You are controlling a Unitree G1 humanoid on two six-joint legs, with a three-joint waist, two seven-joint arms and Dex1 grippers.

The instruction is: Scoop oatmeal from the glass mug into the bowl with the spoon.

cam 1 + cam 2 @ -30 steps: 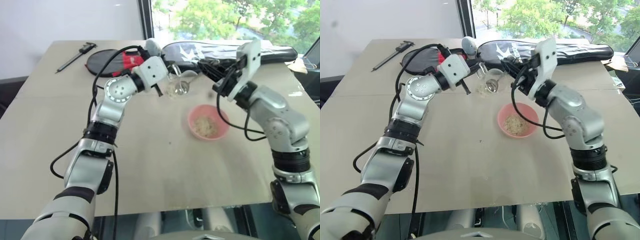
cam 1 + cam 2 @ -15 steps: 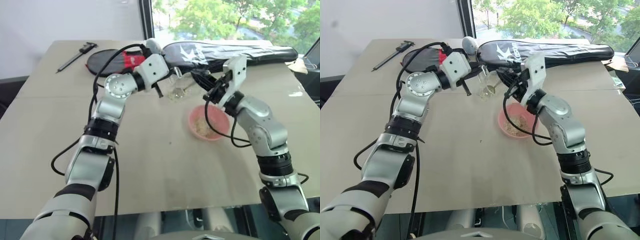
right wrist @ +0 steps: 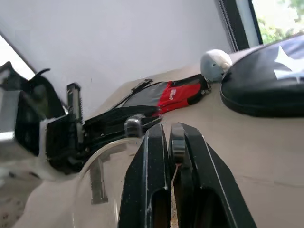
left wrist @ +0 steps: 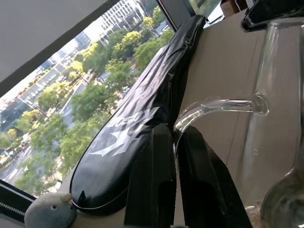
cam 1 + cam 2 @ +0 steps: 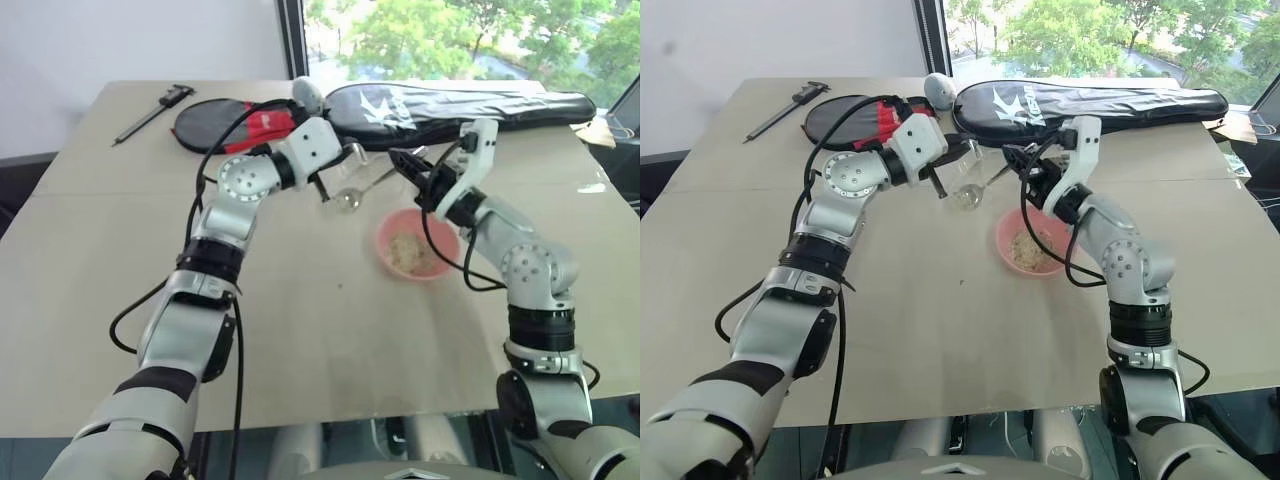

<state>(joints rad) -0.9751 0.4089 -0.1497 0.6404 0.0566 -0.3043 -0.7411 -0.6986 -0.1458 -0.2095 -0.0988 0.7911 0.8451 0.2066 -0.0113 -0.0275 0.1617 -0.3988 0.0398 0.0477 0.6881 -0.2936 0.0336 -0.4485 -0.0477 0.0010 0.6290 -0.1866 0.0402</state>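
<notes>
- Small round shallow pink bowl, right of centre on the beige tabletop; pale beige oatmeal flakes heaped inside.
- Just beyond bowl, up-left: small clear glass mug w/ side handle, tilted, held off the table. A few flakes seen low in the mug in the left wrist view.
- Left gripper – black fingers pinched tight on the mug's handle; comes in from frame left.
- Right gripper – fingers clamped together on the thin handle of a shiny silver metal spoon; comes in from frame right, above the bowl's far rim. Spoon runs toward the mug mouth; can't tell if its tip is inside.
- Farther back, upper centre to right: long black zipped racket bag w/ white lettering.
- Grey-white rounded soft lump at the bag's left end.
- Upper left of centre: flat black round case w/ red patch.
- Upper left, far edge: long dark slim caliper-like tool, lying diagonal, close beside the round case.
</notes>
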